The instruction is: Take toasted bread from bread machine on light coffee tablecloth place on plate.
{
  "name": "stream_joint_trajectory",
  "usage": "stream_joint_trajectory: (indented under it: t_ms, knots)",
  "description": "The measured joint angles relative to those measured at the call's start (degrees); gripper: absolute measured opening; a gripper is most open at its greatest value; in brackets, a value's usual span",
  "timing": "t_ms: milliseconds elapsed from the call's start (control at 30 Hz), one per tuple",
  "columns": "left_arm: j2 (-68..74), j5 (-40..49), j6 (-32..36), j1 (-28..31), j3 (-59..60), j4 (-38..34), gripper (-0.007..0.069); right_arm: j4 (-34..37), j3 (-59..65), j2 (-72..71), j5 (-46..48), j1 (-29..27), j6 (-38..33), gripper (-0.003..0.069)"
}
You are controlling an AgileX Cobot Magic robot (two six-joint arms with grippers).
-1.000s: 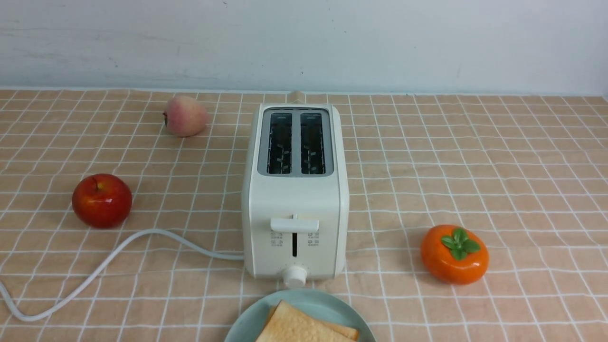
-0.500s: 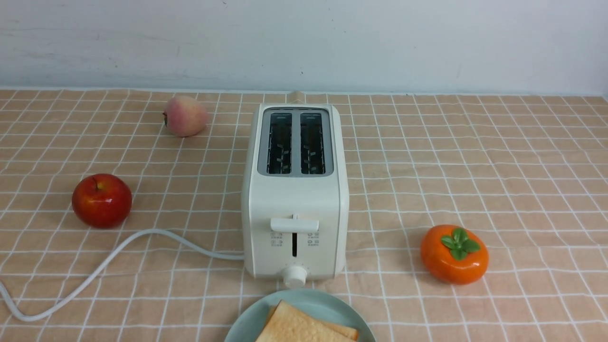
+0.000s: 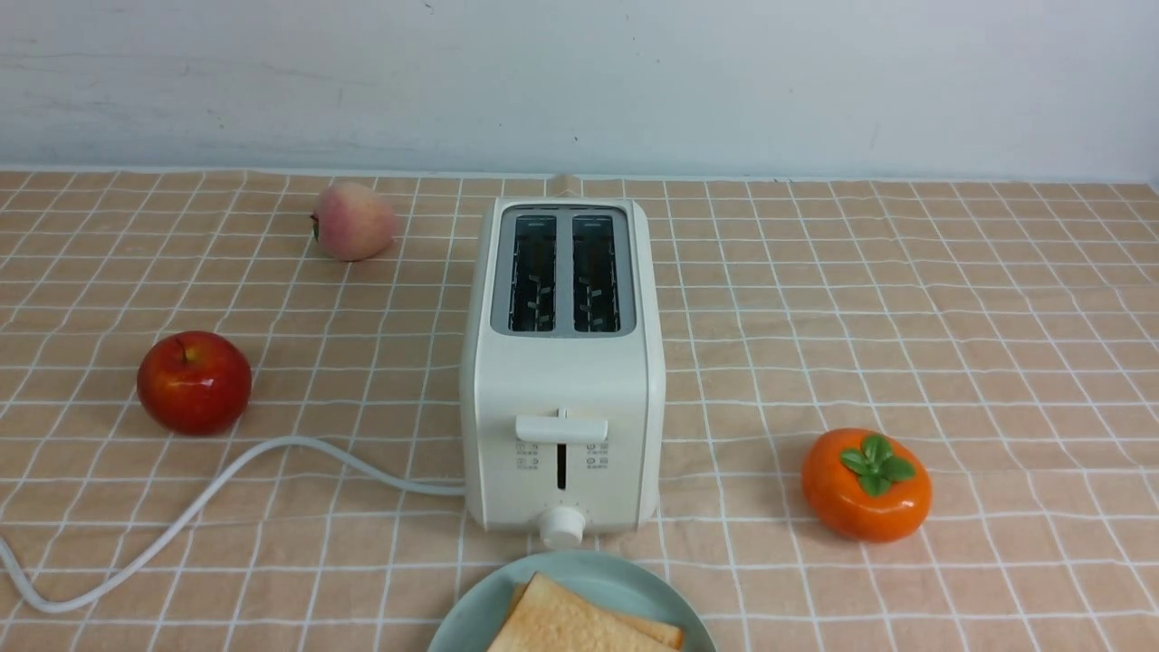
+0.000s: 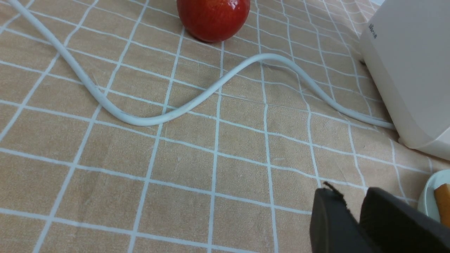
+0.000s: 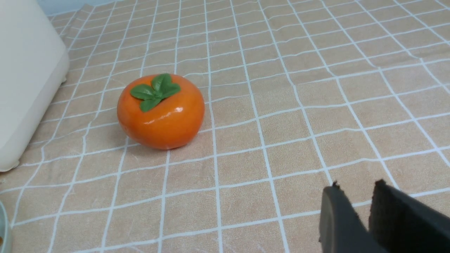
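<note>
Cream-white and boxy, the bread machine [image 3: 562,380] stands in the middle of the worktop on the light coffee tablecloth [image 3: 905,299], which is tan with thin white squares. Both of its slots on top are dark and hold no bread. Its front has a lever [image 3: 561,428], a round white knob [image 3: 561,528] and a few tiny marks beside the lever, too small to read. In the left wrist view a small line of print shows on the bread machine's side, also too small and blurry to read. The toasted bread [image 3: 584,625] lies on the plate [image 3: 489,607], two slices one on top of the other, right at the near edge of the front view, just in front of the knob. The plate is pale blue-green and is cut off by the edge of the picture. A white cord [image 3: 208,498] curves from the bread machine across the cloth to the robot's left. A red apple [image 3: 194,381] sits on that side, with a pink peach [image 3: 354,221] farther back. An orange persimmon [image 3: 866,484] with green leaves sits on the robot's right. No arm shows in the front view. The left gripper [image 4: 355,211] hangs low over the cloth with its two dark fingers almost together and nothing between them; the plate rim and a bit of bread crust are just beside it. The right gripper [image 5: 355,207] is the same, pinched nearly closed on nothing, near the persimmon and apart from the bread.
</note>
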Motion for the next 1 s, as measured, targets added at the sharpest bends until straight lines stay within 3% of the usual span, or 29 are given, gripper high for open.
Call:
stream_joint_trajectory:
  t_ms: [1000]
  knots:
    - [0.0, 0.0, 0.0, 0.0, 0.0, 0.0, 0.0155, 0.0, 0.0, 0.0, 0.0, 0.0, 0.0, 0.0195]
